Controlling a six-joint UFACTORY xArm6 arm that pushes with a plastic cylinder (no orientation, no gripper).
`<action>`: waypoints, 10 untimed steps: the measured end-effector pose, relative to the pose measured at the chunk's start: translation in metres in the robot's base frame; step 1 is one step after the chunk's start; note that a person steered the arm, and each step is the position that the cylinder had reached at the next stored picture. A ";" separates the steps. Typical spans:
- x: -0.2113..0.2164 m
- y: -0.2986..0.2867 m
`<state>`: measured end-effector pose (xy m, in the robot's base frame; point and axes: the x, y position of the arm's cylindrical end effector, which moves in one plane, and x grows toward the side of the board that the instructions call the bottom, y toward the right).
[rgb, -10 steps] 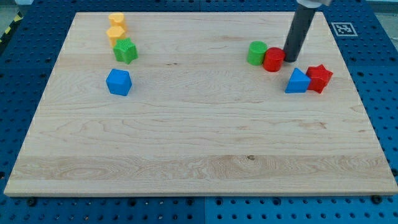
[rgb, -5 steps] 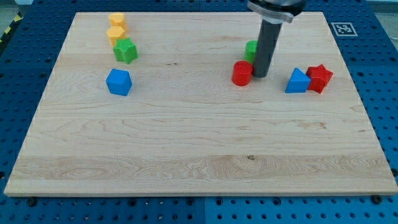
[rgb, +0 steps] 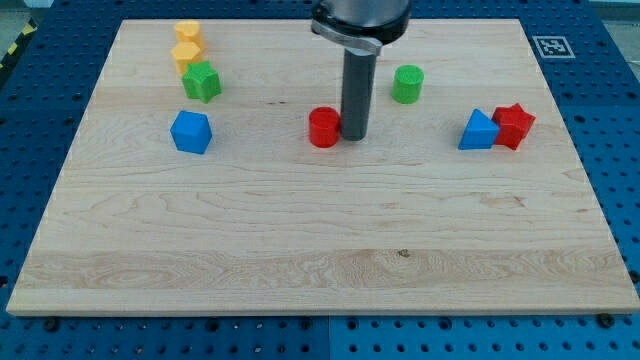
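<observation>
Red cylinder (rgb: 324, 128) sits touching my tip (rgb: 354, 136) on the view's left side; both have slid leftward across the counter (rgb: 300, 230) over the last second. Green cylinder (rgb: 407, 84) now stands apart, up to the tip's right. No pincer exists on this rod.

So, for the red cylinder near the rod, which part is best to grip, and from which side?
Judging by shape, grip the red cylinder across its round side wall, coming from above: it stands upright. My tip sits against its right side in the view, so close on the top and bottom sides.
</observation>
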<state>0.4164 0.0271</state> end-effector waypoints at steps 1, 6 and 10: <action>0.012 -0.013; 0.010 -0.013; -0.015 -0.105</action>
